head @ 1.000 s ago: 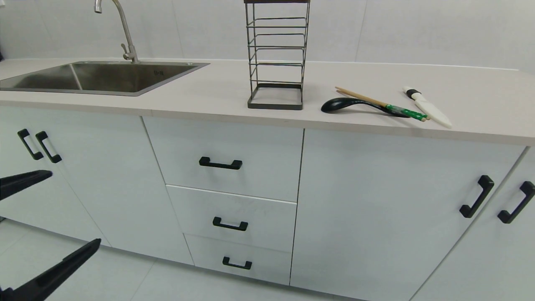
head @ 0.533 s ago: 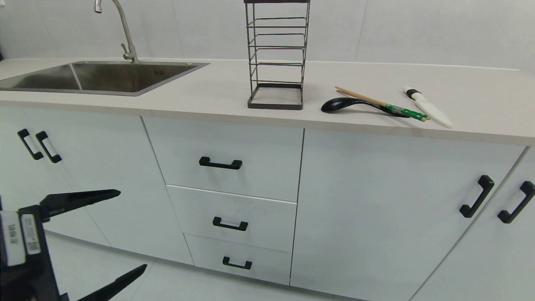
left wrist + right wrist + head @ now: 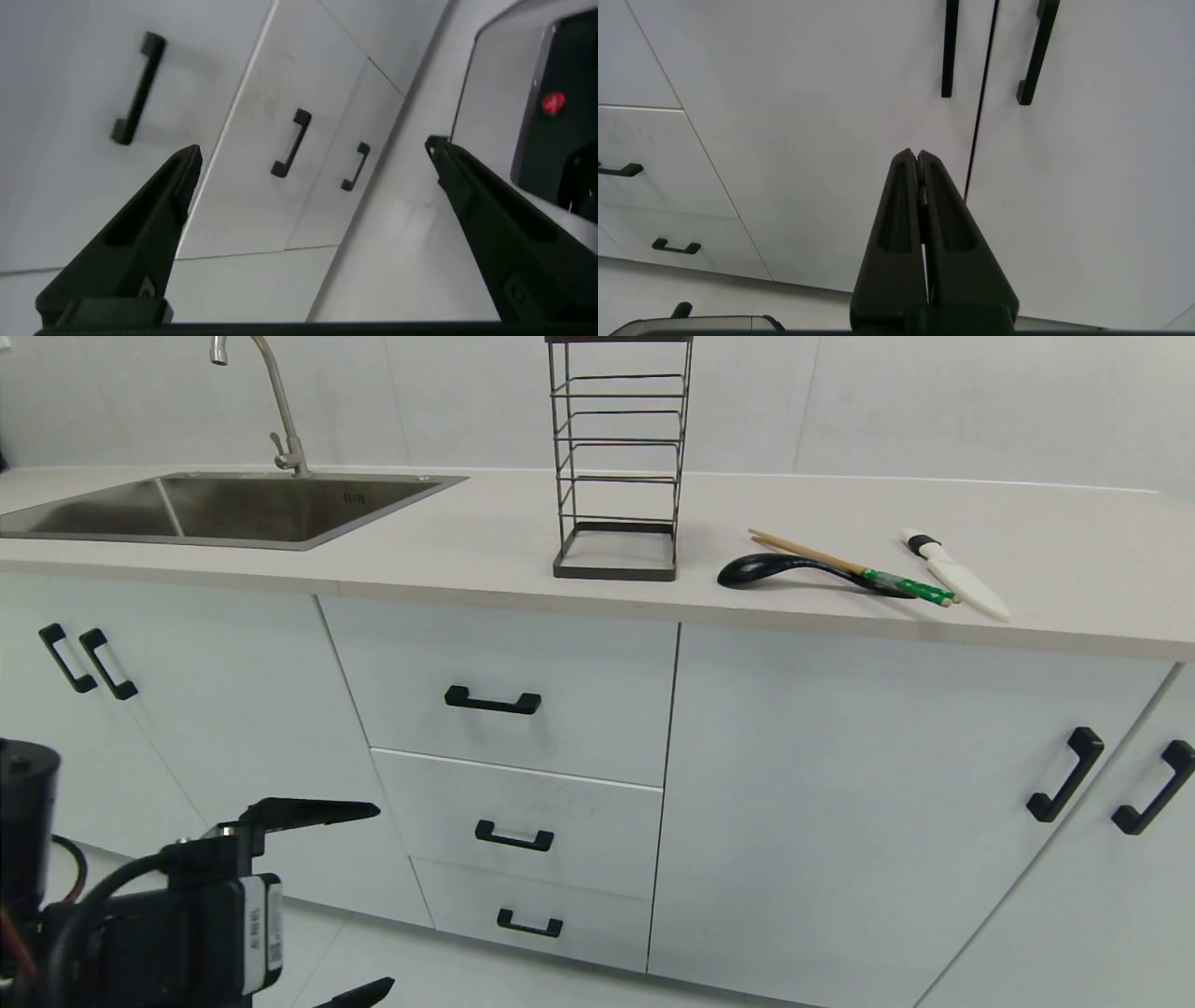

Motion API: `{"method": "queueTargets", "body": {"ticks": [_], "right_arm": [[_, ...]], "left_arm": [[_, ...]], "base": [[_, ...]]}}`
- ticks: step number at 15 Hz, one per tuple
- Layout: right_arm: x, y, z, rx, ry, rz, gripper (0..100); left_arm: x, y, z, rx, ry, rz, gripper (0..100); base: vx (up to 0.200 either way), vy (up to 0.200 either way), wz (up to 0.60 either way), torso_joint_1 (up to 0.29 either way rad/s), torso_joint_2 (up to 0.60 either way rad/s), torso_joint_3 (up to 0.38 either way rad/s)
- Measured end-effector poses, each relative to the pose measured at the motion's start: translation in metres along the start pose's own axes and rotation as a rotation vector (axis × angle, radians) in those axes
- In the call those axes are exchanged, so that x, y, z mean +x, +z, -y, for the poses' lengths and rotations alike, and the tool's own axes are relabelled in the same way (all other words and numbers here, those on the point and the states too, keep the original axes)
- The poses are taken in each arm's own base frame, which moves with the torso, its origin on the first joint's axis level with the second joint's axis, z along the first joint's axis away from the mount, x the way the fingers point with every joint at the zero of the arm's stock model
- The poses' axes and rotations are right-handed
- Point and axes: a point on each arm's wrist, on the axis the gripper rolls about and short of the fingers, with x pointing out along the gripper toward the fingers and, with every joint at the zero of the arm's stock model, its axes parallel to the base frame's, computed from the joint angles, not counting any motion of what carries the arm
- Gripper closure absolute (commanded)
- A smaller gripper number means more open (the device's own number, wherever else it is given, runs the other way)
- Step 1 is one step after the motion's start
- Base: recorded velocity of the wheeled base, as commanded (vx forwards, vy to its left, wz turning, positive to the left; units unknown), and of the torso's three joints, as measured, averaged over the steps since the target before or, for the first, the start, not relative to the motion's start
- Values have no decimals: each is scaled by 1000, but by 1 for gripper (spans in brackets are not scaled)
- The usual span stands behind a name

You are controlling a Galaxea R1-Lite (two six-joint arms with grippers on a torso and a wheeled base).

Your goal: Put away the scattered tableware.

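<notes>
On the right of the countertop lie a black spoon, wooden chopsticks with green ends, and a white knife with a black band. An empty black wire rack stands upright to their left. My left gripper hangs low at the lower left in front of the cabinet, open and empty. In the left wrist view its fingers spread wide towards the drawer handles. My right gripper is shut on nothing, pointing at the cabinet doors.
A steel sink with a faucet sits at the counter's left. Three drawers with black handles are stacked below the rack. Cabinet doors with handles flank them. Pale floor lies below.
My left gripper has swung rightward and lower in the head view, its wrist coming into sight, still open. The tableware has not moved.
</notes>
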Motion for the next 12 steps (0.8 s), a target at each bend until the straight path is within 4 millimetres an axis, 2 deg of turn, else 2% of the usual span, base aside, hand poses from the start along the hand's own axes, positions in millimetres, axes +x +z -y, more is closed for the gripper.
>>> {"method": "queueTargets", "body": {"ticks": [12], "right_arm": [[0,0,0,0,0,0,100]], "left_arm": [[82,-21,-18,115,-204,-160,0]], "base": [[0,0,0,0,0,0]]}}
